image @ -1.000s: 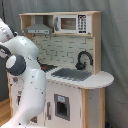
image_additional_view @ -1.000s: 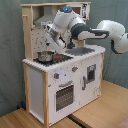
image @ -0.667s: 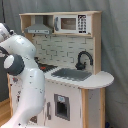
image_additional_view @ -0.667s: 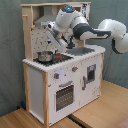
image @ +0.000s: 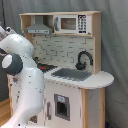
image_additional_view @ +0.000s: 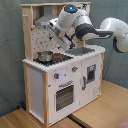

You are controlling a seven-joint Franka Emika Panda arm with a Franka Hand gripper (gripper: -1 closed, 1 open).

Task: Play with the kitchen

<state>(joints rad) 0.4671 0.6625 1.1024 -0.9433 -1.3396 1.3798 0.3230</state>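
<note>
In the first exterior view the robot arm (image: 22,80) fills the 9 o'clock side, a chain of smooth, rounded white shells with a dark grey joint ring. Just behind it stands the kitchen (image: 70,75), a tall upright toy of flat white panels and pale wood, its long axis vertical and its front facing toward 7 o'clock. Up top, a grey wedge-shaped hood (image: 39,29) sits at 11 o'clock, and a boxy white microwave (image: 72,23) lies to the right of it. Lower down come a tile-patterned back wall, a rectangular grey sink (image: 71,74) and a curved black tap (image: 84,59) at 3 o'clock.

In the second exterior view the kitchen fronts toward 5 o'clock. A round, shiny metal pot (image_additional_view: 45,56) rests on the black hob (image_additional_view: 60,58) at 9 o'clock. The gripper (image_additional_view: 61,39) hangs above the hob under the hood, and I cannot tell whether its claw is apart or together. Below are an oven door (image_additional_view: 64,95) with slatted window and small round knobs (image_additional_view: 56,76).
</note>
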